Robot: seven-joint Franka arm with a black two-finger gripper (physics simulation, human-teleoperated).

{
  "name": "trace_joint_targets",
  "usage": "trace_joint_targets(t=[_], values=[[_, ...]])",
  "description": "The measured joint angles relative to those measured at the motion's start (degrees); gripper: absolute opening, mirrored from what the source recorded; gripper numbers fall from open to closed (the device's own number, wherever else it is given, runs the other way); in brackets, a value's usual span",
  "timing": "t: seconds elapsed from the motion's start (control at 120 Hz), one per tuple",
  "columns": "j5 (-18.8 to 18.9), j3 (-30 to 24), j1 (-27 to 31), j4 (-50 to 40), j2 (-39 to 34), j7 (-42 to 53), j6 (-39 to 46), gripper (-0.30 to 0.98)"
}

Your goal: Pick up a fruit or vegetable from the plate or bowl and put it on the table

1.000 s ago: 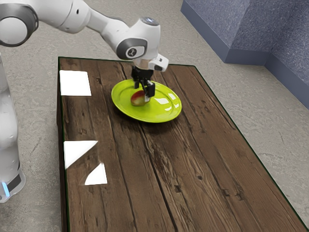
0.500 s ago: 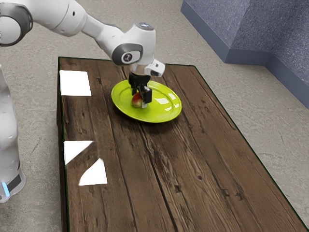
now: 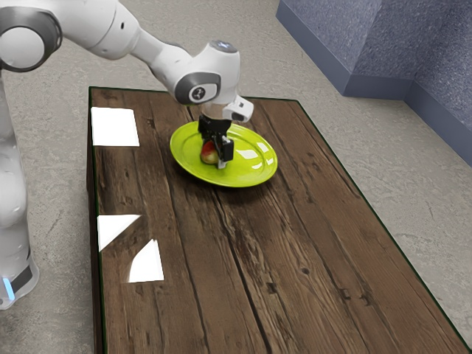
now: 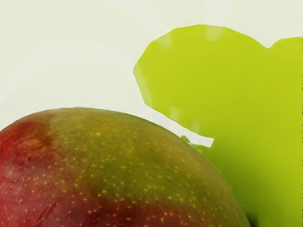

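Mango (image 3: 209,154) on the green plate (image 3: 251,169), plate on the wooden counter (image 3: 295,251), near its far edge in the exterior view. Tool (image 3: 215,152) down low at the mango, over the plate; can't tell if it's open or closed on it. Wrist view: mango close up, red and yellow-green skin with pale specks. White patches (image 3: 115,127) along the counter edge at the exterior view's left.

On my feed, a planked brown wooden table (image 3: 317,243) stood over mottled grey floor (image 3: 435,210). Up at the exterior view's right, I had speckled blue-grey walls (image 3: 405,44) above darker skirting (image 3: 376,87), and bright white patches (image 3: 114,127) marked the tabletop!
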Motion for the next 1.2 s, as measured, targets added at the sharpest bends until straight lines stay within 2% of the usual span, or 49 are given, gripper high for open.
trace_joint_targets(t=[0.142,0.35,0.45,0.542,0.675,0.767,0.833,1.058,1.125,1.2], values=[[0.19,0.00,-0.02,0.32,-0.25,-0.43,0.91,0.41],[1.04,-0.11,-1.02,2.04,-1.86,-1.88,2.26,0.41],[1.36,-2.76,-4.98,8.26,-1.09,-2.54,2.66,0.41],[1.52,-8.22,-9.76,16.45,3.96,-3.49,3.48,0.41],[1.67,-9.66,-18.93,24.01,11.08,-4.90,5.18,0.41],[1.70,-9.78,-16.56,25.06,12.16,-5.75,6.03,0.42],[0.46,-9.85,-14.85,25.18,12.28,-6.15,6.42,0.53],[-1.47,-9.43,-15.42,25.29,12.25,-7.49,8.22,0.65],[-1.75,-7.33,-15.11,25.40,11.30,-13.88,8.61,0.66],[-1.01,-6.48,-13.19,32.24,9.21,-26.58,-0.76,0.67]])
